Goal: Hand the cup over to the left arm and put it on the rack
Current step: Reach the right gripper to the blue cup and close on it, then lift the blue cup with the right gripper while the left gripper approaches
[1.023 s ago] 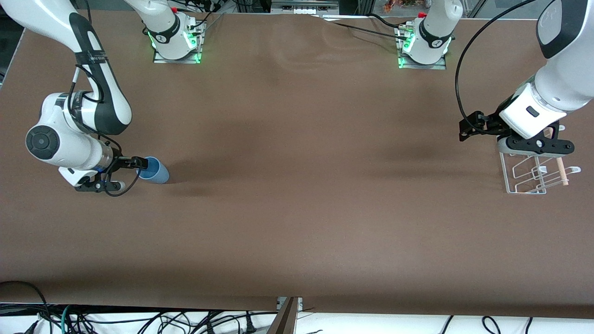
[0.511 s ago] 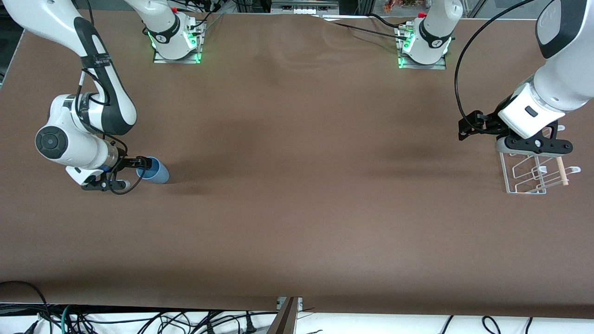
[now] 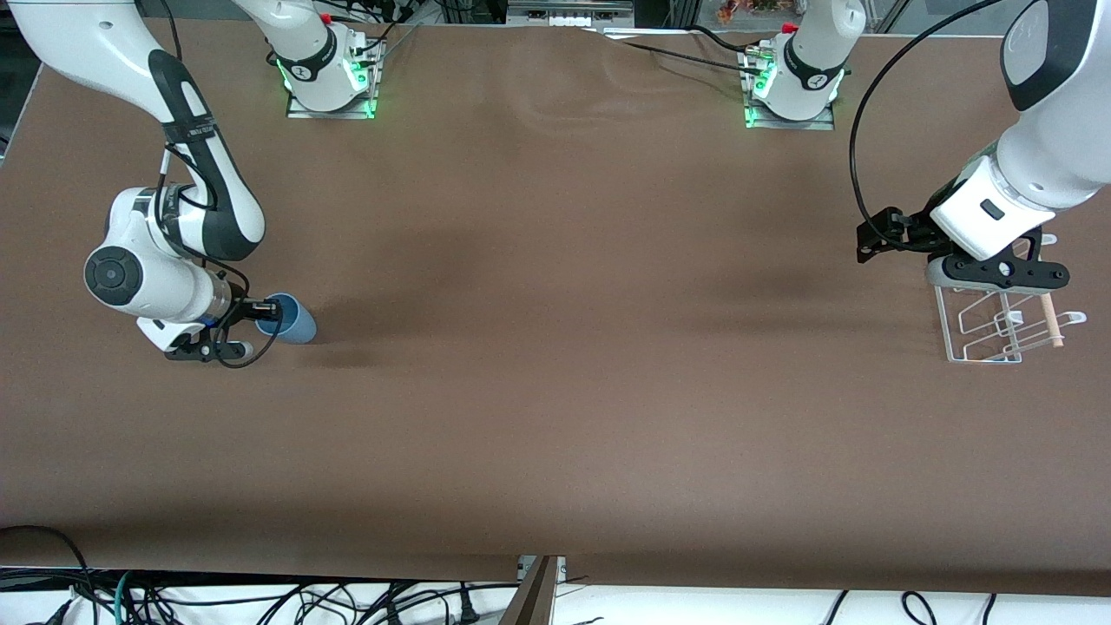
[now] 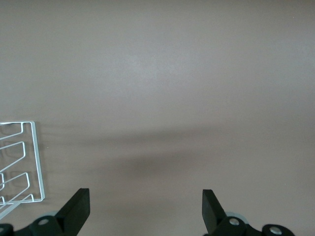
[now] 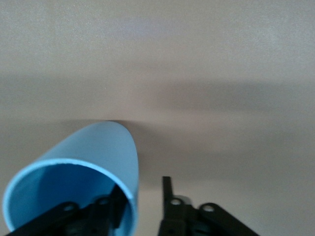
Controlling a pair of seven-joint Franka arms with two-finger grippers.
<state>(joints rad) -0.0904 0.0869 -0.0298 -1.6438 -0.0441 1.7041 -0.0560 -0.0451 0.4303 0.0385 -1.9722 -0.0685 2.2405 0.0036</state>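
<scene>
The light-blue cup (image 3: 292,320) lies on its side on the brown table at the right arm's end, its mouth toward my right gripper (image 3: 269,310). In the right wrist view one finger reaches inside the cup (image 5: 101,150) and the other stands outside it. My right gripper (image 5: 142,187) is partly closed and still closing, its jaws straddling the rim wall, and a gap shows between the outer finger and the wall. My left gripper (image 3: 998,272) hangs over the white wire rack (image 3: 989,334) at the left arm's end, waiting. My left gripper (image 4: 145,196) is open and holds nothing.
A wooden dowel (image 3: 1050,318) runs along the rack's edge. The rack's corner (image 4: 39,167) shows beside the left fingers. Both arm bases stand along the table's edge farthest from the front camera. Cables hang below the table's near edge.
The right arm's wrist has shifted toward the cup and its jaws have narrowed around the cup's rim. The cup and the left arm have stayed put.
</scene>
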